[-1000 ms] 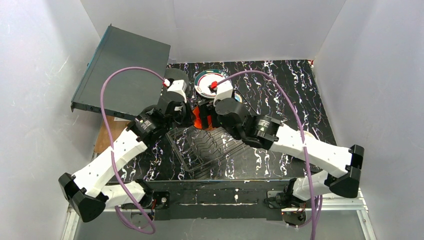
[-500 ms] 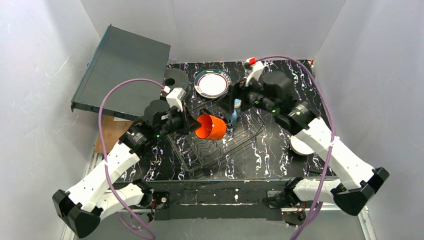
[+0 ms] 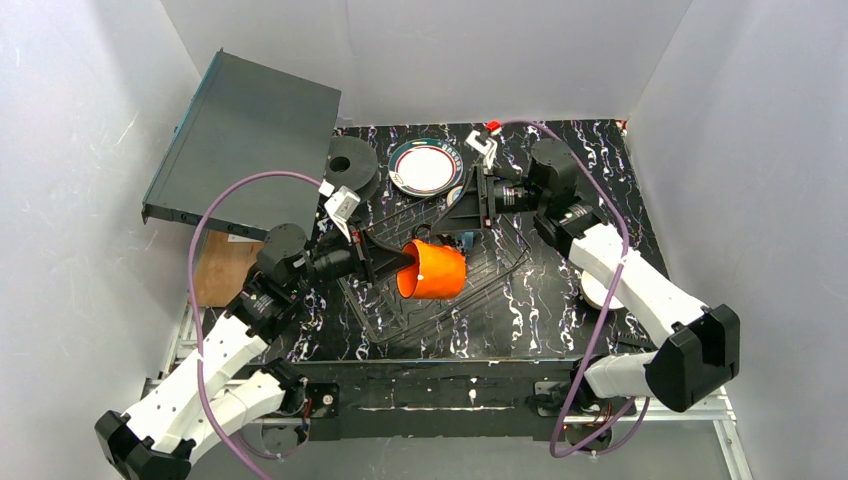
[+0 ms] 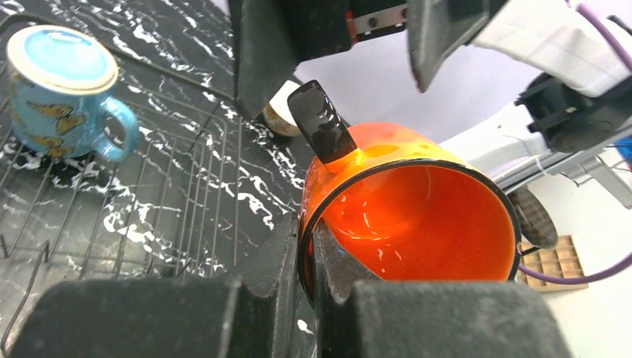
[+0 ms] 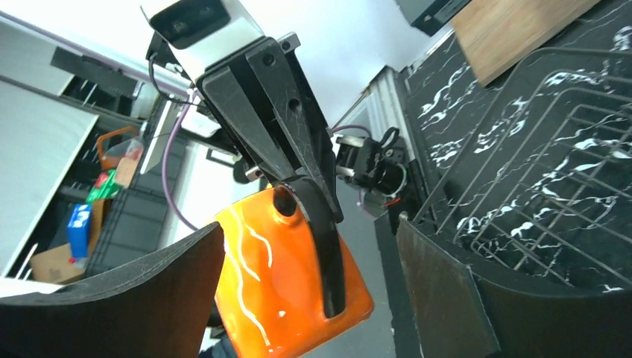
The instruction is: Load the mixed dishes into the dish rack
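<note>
My left gripper (image 3: 400, 262) is shut on the rim of the small orange cup (image 3: 434, 269). It holds the cup on its side above the dish rack (image 3: 500, 262), with one finger inside the rim and one outside in the left wrist view (image 4: 309, 239). The cup (image 4: 414, 212) has a black handle (image 4: 322, 123). My right gripper (image 3: 468, 207) is open and empty just behind the cup, facing it (image 5: 309, 227). The blue mug (image 4: 63, 89) stands in the rack. The green-and-red rimmed plate (image 3: 424, 167) lies behind the rack. The cream bowl (image 3: 597, 292) shows partly under my right arm. The red-patterned plate is not in view.
A flat grey-black box (image 3: 250, 135) leans at the back left, with a black spool-like disc (image 3: 345, 165) beside it. A wooden board (image 3: 215, 268) lies at the table's left edge. White walls close in the back and both sides.
Both grippers were at the cup a second ago. My right gripper was already open and is still close to the cup. My left gripper carried the cup rightward over the rack.
</note>
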### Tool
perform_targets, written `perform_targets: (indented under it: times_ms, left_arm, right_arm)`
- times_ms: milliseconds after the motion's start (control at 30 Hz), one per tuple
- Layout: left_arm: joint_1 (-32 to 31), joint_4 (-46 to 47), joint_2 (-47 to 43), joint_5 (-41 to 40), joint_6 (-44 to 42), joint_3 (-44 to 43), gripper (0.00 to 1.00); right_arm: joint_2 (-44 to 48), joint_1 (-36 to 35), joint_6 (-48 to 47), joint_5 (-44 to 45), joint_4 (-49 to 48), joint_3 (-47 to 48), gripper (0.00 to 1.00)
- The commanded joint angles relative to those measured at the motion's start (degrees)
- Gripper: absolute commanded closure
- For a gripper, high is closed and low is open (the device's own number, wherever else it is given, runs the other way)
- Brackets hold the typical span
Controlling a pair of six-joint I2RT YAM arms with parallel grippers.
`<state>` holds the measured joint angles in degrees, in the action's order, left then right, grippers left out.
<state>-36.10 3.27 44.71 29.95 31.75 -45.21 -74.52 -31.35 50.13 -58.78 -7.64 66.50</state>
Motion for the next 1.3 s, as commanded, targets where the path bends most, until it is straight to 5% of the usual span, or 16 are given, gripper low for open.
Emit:
perform_targets:
  times_ms: [0,400,733,1100,1267]
  left_arm:
    - [0.33,12.25,-1.64,5.66,3.20,0.72,1.00]
    - [0.33,17.59,-1.51,4.74,3.53,2.22,1.00]
    - [0.33,21.85,-2.20,-0.40,3.53,4.81,1.00]
    - [0.33,21.42,-5.25,-2.66,2.44,6.00,1.00]
    - [0.33,20.42,-6.02,-3.45,1.88,6.16,1.00]
  right_arm:
    - [-0.31,-1.55,7.64,-5.85,-12.21,0.11,0.07]
    - [-3.95,-6.87,21.16,-3.22,-30.36,-4.25,0.22]
    - [-9.01,-9.39,36.83,1.95,-51.70,-7.63,0.57]
    - [-11.88,-8.59,43.91,2.79,-64.46,-10.35,0.48]
    - [-13.45,-8.10,46.98,2.06,-68.99,-11.13,0.55]
